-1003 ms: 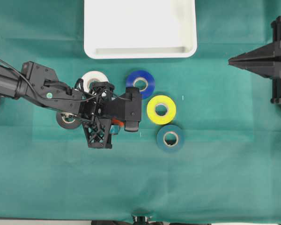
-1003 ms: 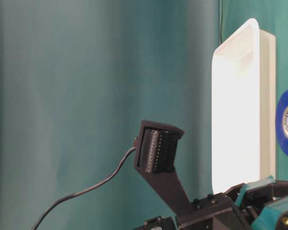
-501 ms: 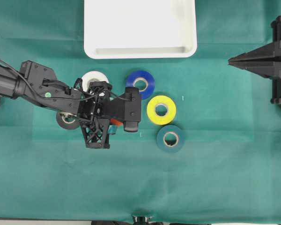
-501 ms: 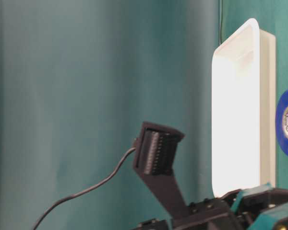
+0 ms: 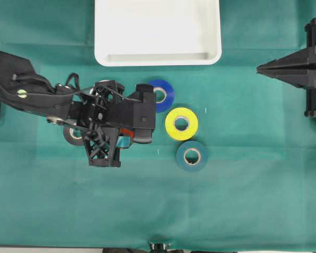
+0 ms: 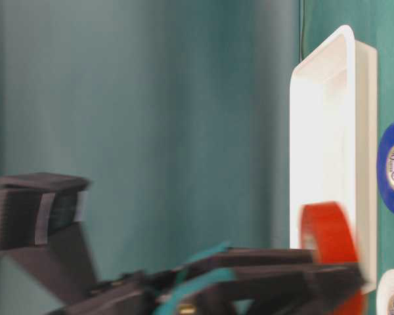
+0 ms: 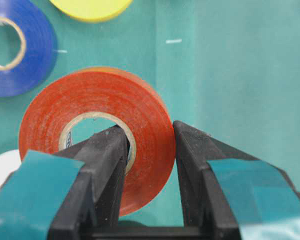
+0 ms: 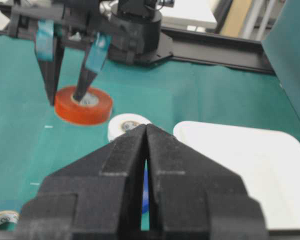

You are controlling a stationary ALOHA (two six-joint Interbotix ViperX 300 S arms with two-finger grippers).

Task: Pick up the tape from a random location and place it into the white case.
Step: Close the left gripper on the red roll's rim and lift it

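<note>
On my left wrist feed the left gripper (image 7: pixel 150 150) has its jaws clamped across one wall of the tape (image 7: pixel 97 127), one black finger down inside the pale cardboard core and the other against the outer orange-red face. The roll's wound layers show as faint concentric rings. The fingers are matte black plastic with teal pads on their backs. From the right wrist camera the tape (image 8: pixel 83 105) hangs tilted from those two fingers well above the green cloth (image 8: pixel 200 95), near a white roll (image 8: pixel 127 125). The white case (image 5: pixel 158 31), a smooth shallow tray with rounded corners and a raised rim, sits at the far edge of the table, well apart from the tape. A blue roll (image 5: pixel 162 94), a yellow roll (image 5: pixel 181 123) and a dark teal roll (image 5: pixel 191 155) lie flat nearby. The right gripper (image 8: pixel 145 150) has its jaws pressed together with only a thin slit between them
</note>
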